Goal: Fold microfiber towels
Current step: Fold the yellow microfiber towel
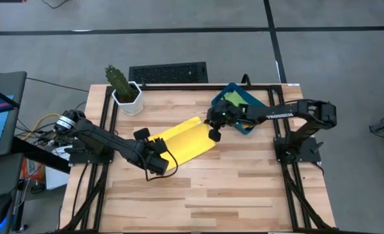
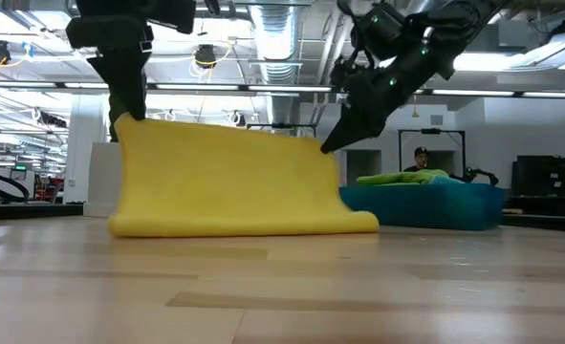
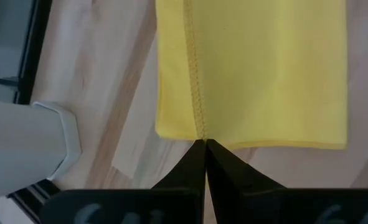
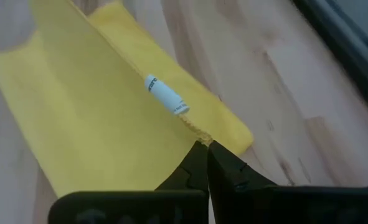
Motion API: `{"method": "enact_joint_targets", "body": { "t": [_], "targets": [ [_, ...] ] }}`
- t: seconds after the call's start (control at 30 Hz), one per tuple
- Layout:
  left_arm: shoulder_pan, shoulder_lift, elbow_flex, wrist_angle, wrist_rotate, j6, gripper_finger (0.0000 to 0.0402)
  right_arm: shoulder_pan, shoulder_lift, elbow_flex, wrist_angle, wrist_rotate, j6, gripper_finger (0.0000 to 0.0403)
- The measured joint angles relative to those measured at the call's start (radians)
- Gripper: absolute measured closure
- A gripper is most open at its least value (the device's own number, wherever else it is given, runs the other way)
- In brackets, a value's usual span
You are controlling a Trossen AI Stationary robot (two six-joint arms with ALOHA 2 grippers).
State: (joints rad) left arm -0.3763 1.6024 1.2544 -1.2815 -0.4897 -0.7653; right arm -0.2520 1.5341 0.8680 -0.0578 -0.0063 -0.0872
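Beside the dark teal plastic bin [image 1: 243, 104], both grippers, left [image 1: 158, 156] and right [image 1: 212, 132], pinch the bright yellow microfiber towel [image 1: 182, 144] by its corners; carry them level so the edges meet squarely.

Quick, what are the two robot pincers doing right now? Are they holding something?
Left pincer: shut on one corner of the yellow towel, lifting it.
Right pincer: shut on the yellow towel's other lifted corner, near its white tag.
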Motion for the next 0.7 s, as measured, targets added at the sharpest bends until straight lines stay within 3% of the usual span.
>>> {"method": "enact_joint_targets", "body": {
  "t": [0.23, 0.7],
  "targets": [
    [0.007, 0.0, -0.059, 0.022, -0.012, -0.004, 0.0401, -0.017, 0.09, 0.0, 0.062, -0.003, -0.009, 0.0376],
    [0.067, 0.0, -0.166, 0.154, -0.045, 0.089, 0.0401, -0.061, 0.091, 0.002, 0.094, 0.005, -0.051, 0.0372]
  ]
}}
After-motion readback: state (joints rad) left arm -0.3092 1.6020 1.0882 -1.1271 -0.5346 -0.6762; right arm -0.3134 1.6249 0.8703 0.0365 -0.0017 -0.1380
